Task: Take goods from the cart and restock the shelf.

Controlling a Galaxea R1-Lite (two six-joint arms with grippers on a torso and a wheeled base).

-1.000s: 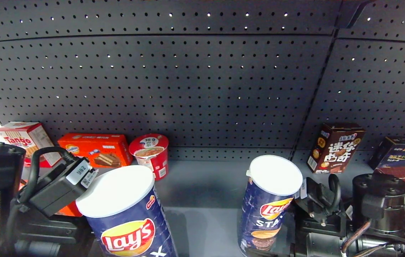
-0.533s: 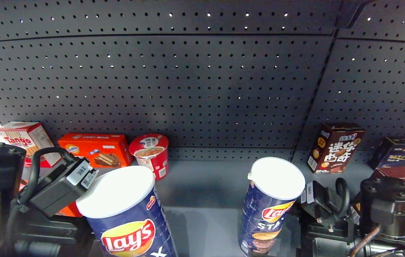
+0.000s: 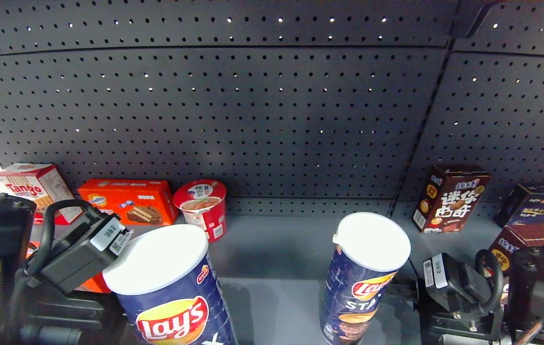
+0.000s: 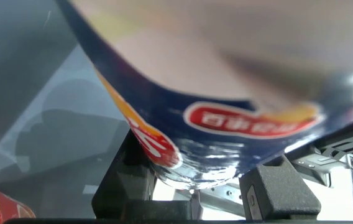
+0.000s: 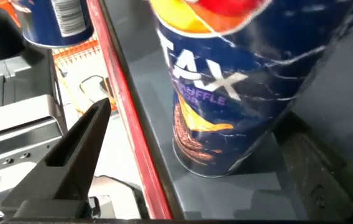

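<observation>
Two dark blue chip cans with white lids are in the head view. The left can (image 3: 169,287) is at the lower left, and my left gripper (image 4: 204,186) is shut on its body (image 4: 226,112), a finger on each side. The right can (image 3: 365,273) stands on its own on the grey shelf floor (image 3: 272,258). In the right wrist view this can (image 5: 238,93) rests just inside the shelf's red front edge (image 5: 133,143). My right gripper (image 5: 195,118) is open, its fingers apart on either side and clear of the can. The right arm (image 3: 463,292) sits right of that can.
Along the pegboard back (image 3: 253,120) stand a wafer box (image 3: 32,184), an orange box (image 3: 128,199), a red noodle cup (image 3: 202,203), a brown snack box (image 3: 449,199) and dark boxes (image 3: 540,206) at the far right. Bare shelf floor lies between the two cans.
My right arm has drawn back to the right, away from the right can, which stays standing on the shelf. The left arm and its can have hardly moved.
</observation>
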